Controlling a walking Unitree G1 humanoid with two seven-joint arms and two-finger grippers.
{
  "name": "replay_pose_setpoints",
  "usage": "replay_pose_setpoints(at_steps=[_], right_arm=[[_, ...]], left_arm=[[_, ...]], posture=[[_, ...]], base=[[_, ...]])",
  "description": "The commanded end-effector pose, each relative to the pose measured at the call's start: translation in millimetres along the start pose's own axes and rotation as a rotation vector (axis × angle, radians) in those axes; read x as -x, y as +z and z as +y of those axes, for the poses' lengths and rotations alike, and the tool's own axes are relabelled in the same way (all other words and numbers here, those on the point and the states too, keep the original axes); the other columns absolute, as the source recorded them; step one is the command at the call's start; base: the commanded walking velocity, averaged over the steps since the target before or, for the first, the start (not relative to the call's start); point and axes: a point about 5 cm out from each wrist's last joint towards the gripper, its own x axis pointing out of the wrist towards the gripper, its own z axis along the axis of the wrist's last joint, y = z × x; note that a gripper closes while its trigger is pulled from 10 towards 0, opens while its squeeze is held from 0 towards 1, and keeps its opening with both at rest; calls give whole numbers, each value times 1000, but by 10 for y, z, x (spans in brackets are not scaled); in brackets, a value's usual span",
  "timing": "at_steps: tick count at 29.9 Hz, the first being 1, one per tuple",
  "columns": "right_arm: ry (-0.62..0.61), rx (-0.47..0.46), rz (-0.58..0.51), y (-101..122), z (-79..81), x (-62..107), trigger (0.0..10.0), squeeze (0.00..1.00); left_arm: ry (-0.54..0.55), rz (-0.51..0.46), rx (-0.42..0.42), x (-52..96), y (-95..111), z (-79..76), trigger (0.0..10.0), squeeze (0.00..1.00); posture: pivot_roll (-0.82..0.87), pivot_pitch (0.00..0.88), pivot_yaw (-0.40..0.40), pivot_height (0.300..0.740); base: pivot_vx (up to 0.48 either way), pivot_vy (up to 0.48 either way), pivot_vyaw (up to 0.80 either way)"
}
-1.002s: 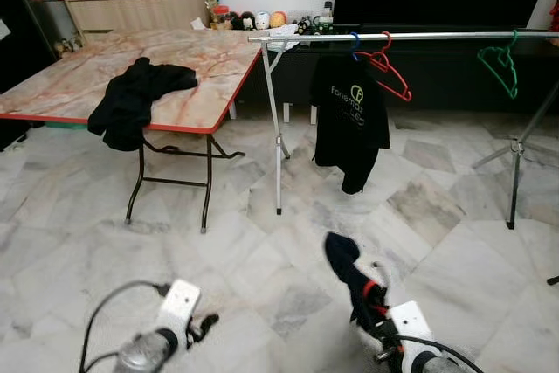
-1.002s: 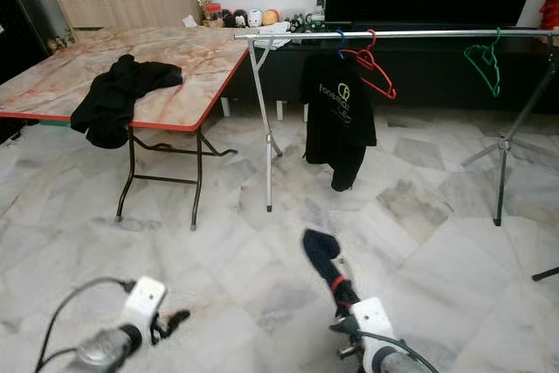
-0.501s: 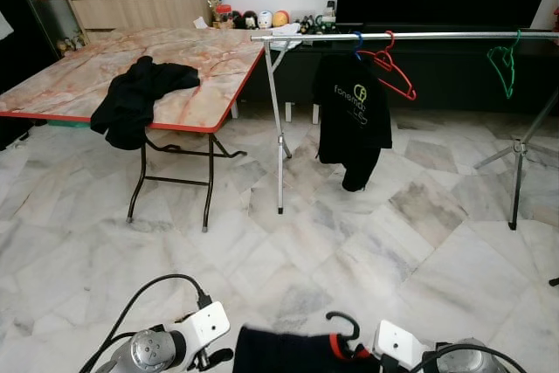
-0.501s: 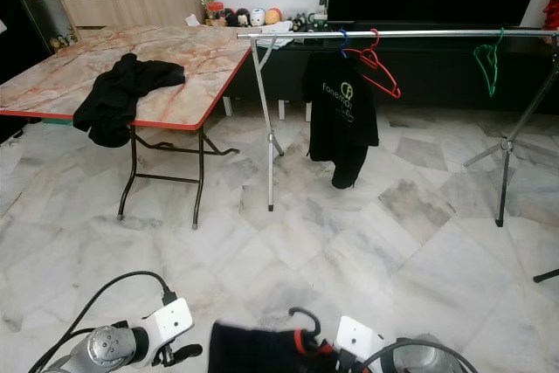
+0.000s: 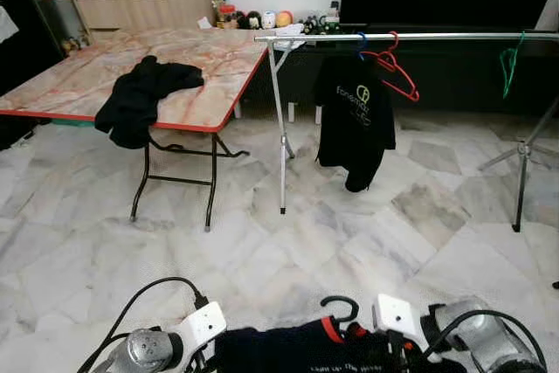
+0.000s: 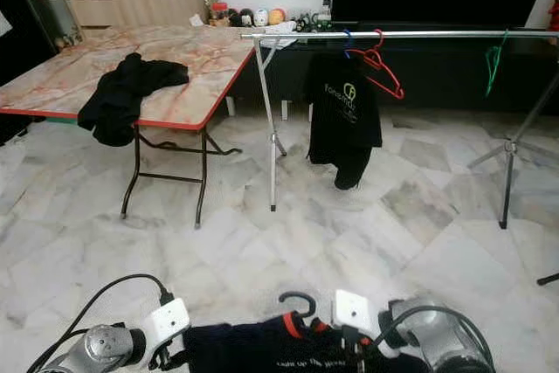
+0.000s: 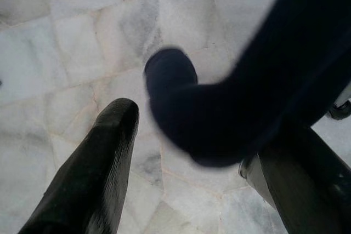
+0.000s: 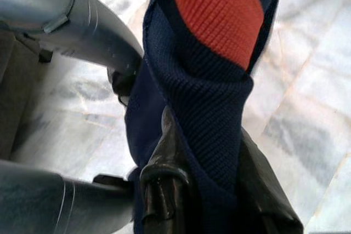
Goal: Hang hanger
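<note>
- Head views: one navy shirt (image 5: 301, 348) with a red collar is stretching between the two arms at the near edge, a single black hanger hook (image 5: 339, 304) poking up from its neck. The left gripper (image 5: 203, 357) is sitting at the shirt's left end, the right gripper (image 5: 395, 357) at the collar end.
- One clothes rail (image 5: 437, 37) is standing far across the marble floor (image 5: 262, 251), carrying three hangers: one blue one holding a black T-shirt (image 5: 353, 120), one empty red hanger (image 5: 393, 72) just right of it, and one green hanger (image 5: 509, 63) well to the right.
- One folding table (image 5: 210, 58) at far left is bearing one black garment (image 5: 140, 102) drooping over its near edge.
- Left wrist view: two black fingers (image 7: 93, 173) are spreading apart, with a dark sleeve between them.
- Right wrist view: the fingers (image 8: 164, 184) are clamping the navy knit and red collar.
</note>
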Motion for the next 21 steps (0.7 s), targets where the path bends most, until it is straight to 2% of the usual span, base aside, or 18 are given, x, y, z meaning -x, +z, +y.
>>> replay_pose_setpoints(at_steps=[1, 3, 4, 6, 21], right_arm=[[-5, 46, -52, 143, -44, 44, 10000, 0], [5, 73, -73, 216, -32, 64, 10000, 0], [-11, 77, -87, 238, -47, 76, 10000, 0], [-30, 70, -115, 279, -67, 92, 10000, 0], [-59, 60, -119, 320, -85, 125, 10000, 0]], left_arm=[[10, 9, 28, 19, -9, 49, 10000, 0], [4, 12, 28, 8, 6, 50, 10000, 0], [12, 5, 43, 6, 11, 56, 0, 0], [13, -18, 96, 0, 21, 52, 0, 0], [22, -69, 152, 16, 70, 104, 0, 0]], posture=[[-17, 0, 92, 740], [-17, 0, 92, 740], [-21, 0, 93, 740], [-24, 0, 92, 740], [-13, 0, 89, 740]], base=[[0, 0, 0], [0, 0, 0], [0, 0, 0], [0, 0, 0], [0, 0, 0]])
